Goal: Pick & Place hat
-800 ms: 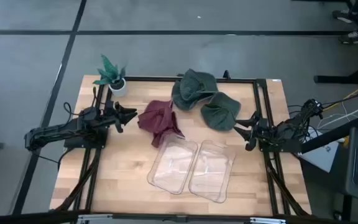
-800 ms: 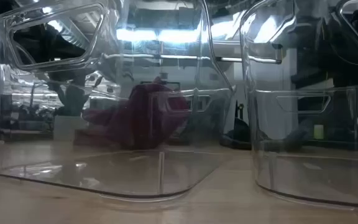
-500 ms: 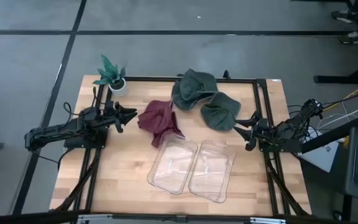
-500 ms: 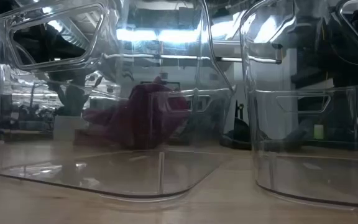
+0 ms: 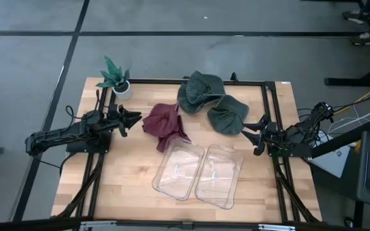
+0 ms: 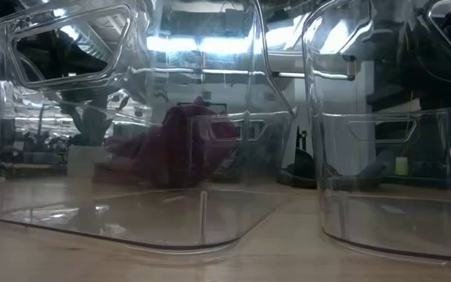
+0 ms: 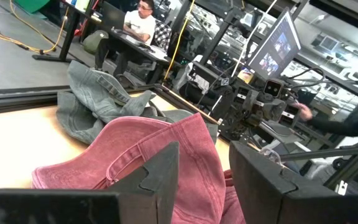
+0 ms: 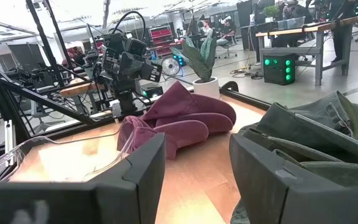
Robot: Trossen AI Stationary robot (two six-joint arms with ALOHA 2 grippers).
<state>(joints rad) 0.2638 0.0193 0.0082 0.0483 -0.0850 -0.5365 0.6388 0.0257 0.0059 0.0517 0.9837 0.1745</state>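
Observation:
A dark red hat (image 5: 164, 126) lies crumpled on the table left of centre; it also shows in the left wrist view (image 7: 148, 158), the right wrist view (image 8: 178, 118) and, through a bin, the low view (image 6: 174, 145). Two grey-green hats (image 5: 201, 92) (image 5: 229, 115) lie toward the far right. My left gripper (image 5: 133, 118) is open, just left of the red hat, well above the table. My right gripper (image 5: 252, 133) is open, right of the nearer green hat (image 8: 316, 146).
Two clear plastic bins (image 5: 180, 170) (image 5: 219, 176) stand side by side near the table's near edge; they fill the low view (image 6: 131, 125). A small potted plant (image 5: 115, 76) stands at the far left corner. A black frame (image 5: 270, 109) runs round the table. People sit in the room beyond (image 7: 138, 15).

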